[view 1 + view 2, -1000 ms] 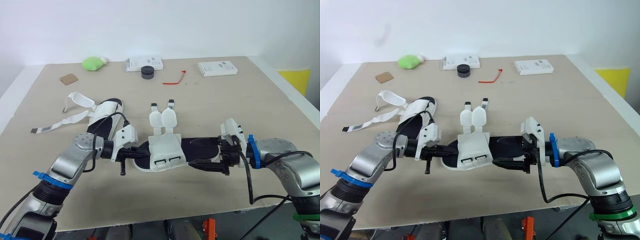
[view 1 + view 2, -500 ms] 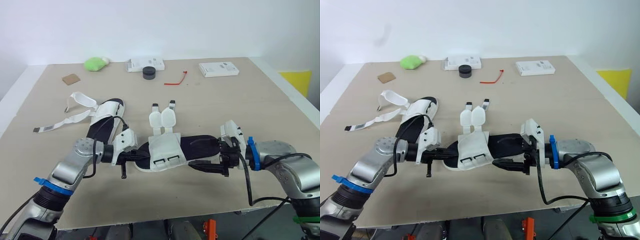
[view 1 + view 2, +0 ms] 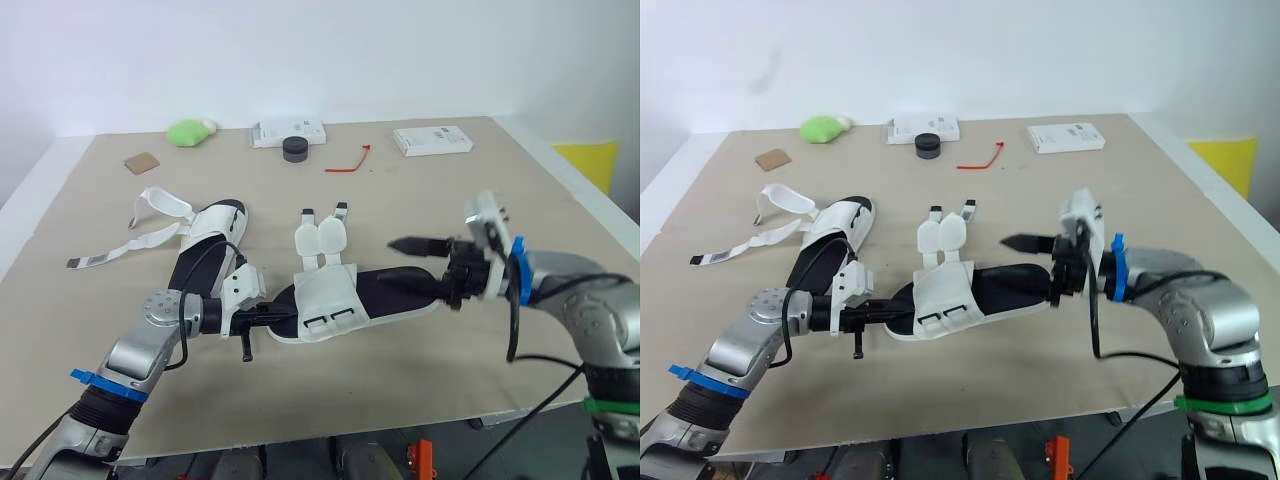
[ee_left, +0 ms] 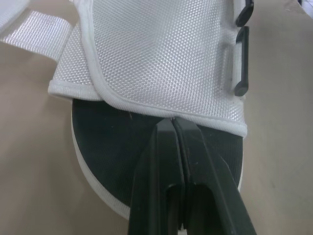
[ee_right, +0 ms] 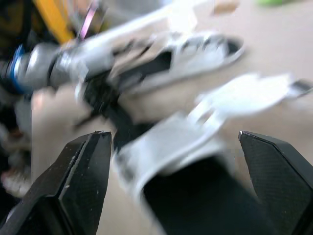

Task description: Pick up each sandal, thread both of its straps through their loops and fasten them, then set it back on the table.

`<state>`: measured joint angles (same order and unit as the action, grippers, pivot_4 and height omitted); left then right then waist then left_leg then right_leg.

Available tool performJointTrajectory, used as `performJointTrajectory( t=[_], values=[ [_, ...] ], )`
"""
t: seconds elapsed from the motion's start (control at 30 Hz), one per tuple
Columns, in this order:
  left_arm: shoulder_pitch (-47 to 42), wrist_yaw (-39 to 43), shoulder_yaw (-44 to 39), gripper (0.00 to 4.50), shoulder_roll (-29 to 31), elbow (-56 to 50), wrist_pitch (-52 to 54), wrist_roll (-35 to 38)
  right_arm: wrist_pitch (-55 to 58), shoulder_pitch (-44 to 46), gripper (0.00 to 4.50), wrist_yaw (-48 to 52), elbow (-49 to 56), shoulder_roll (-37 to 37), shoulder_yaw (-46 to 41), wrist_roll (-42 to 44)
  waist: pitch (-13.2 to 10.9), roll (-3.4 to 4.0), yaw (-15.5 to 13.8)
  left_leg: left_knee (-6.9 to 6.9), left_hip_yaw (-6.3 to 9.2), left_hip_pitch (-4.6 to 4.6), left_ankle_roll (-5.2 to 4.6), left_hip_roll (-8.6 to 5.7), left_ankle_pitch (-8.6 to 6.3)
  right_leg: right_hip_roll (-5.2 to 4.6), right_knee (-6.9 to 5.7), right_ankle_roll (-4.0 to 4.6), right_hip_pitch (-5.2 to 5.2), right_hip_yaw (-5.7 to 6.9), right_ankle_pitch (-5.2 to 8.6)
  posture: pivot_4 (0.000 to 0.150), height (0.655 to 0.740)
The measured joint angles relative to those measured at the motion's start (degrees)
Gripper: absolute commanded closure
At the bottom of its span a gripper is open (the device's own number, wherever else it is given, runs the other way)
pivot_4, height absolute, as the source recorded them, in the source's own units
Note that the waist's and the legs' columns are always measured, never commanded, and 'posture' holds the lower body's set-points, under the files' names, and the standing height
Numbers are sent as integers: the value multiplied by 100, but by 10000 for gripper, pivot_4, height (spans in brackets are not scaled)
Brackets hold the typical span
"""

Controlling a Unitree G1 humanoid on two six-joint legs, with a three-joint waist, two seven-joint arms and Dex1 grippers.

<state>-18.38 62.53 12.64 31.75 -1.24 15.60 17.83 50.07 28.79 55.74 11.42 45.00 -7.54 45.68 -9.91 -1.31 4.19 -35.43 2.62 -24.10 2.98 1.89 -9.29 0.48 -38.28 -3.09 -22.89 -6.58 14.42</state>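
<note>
Left arm low, stretched along table (image 3: 450, 180), left gripper (image 3: 285, 314) at toe end of near sandal (image 3: 340, 295). Left wrist view adds detail: fingers pressed together, tips against hem of white flap (image 4: 161, 54) over black footbed (image 4: 102, 142); whether hem is pinched, unclear. Right arm bent, right gripper (image 3: 400, 263) over sandal's heel end, fingers spread wide, gripping nothing. Sandal lies mid-table, straps (image 3: 320, 240) loose.

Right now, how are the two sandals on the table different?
The middle sandal has the left gripper touching one end, fingers shut; the left sandal lies untouched. The middle sandal's two short straps poke away from the robot; the left sandal's long strap trails across the table to the robot's left. The middle sandal lies crosswise; the left sandal points mostly away. Both are white with black soles, and both are unfastened.
</note>
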Motion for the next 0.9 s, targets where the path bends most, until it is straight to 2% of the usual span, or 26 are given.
performJointTrajectory(
  t=[0.23, 0.4, 0.57, 0.9],
  values=[
    [75, -10, -29, 44675, -170, 231, -329, 2, 543, 925, 0, -518, -1269, -451, 87, -84, 25, 28, -10, 1, -3, -2, -3, -10, 2, -8, 1, -3, 0, -5, -1, 1500, 7400],
    [145, -30, -24, 44675, -158, 266, -528, -25, 1434, 1918, 0, -1102, -2521, -837, 220, -280, 37, 42, 7, 1, -6, -1, -5, -11, 3, -8, 1, -3, 0, -10, -2, 1500, 7400],
    [170, -22, -41, 44675, -169, 258, -570, -25, 2460, 2908, 0, -1220, -3758, -1202, 359, -386, 43, 54, 8, 7, -4, -4, -7, -10, 2, -6, 1, 0, -5, -9, 1, 1500, 7400],
    [169, 48, -35, 44675, -173, 369, -1063, -131, 2279, 3865, 0, -804, -5730, -1755, 980, -1293, 43, 56, 15, 9, -4, -16, -11, -11, -1, -4, 3, -1, -15, -8, 2, 1500, 7400]
  ],
)
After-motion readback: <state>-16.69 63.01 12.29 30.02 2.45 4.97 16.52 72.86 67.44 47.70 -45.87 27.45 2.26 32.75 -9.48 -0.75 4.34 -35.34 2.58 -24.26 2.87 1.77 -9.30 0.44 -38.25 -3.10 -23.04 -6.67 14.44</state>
